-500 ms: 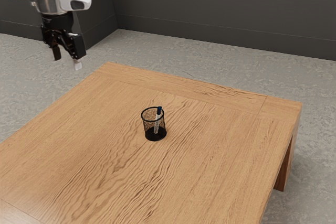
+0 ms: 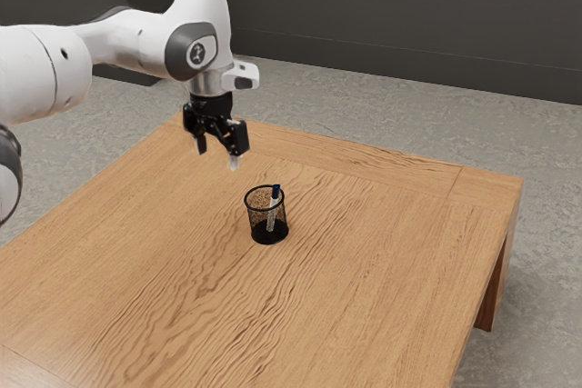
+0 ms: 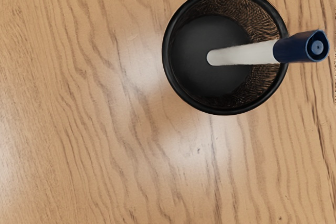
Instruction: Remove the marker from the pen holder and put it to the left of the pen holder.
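gripper [image 2: 218, 155] spread wide and empty, upper left in the exterior view, we'd best centre over the marker [image 3: 244, 54], leaning in the cup [image 3: 166, 51] near mid-frame, then pinch its cap [image 3: 294, 48] and lift along the tilt.

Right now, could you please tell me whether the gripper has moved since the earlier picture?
Yes: in the exterior view, the gripper has moved to that view's right, closer to the holder.

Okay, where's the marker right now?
The marker leans inside the black mesh pen holder, its blue cap end sticking out over the rim on the exterior view's right side.
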Robot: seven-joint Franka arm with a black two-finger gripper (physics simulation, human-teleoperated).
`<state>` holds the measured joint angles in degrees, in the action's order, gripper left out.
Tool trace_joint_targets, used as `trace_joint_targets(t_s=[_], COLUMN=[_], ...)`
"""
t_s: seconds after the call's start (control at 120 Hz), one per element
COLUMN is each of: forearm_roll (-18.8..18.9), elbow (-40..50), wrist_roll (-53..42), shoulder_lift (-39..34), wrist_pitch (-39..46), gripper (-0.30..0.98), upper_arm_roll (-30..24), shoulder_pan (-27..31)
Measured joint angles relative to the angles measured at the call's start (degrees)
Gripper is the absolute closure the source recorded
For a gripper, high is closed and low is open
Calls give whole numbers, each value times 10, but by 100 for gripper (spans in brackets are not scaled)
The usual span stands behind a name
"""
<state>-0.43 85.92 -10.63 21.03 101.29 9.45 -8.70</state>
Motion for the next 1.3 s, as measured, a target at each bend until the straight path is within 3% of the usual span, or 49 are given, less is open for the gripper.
trace_joint_targets(t_s=[0.533,1.133,1.3], forearm_roll=[-32,-43,-53], elbow=[-23,64,67], wrist_roll=[24,45,47], shoulder_lift=[115,71,72], wrist_pitch=[175,235,238], gripper=[0,0,20], upper_arm_roll=[-1,-3,-3], shoulder_pan=[-43,-49,-49])
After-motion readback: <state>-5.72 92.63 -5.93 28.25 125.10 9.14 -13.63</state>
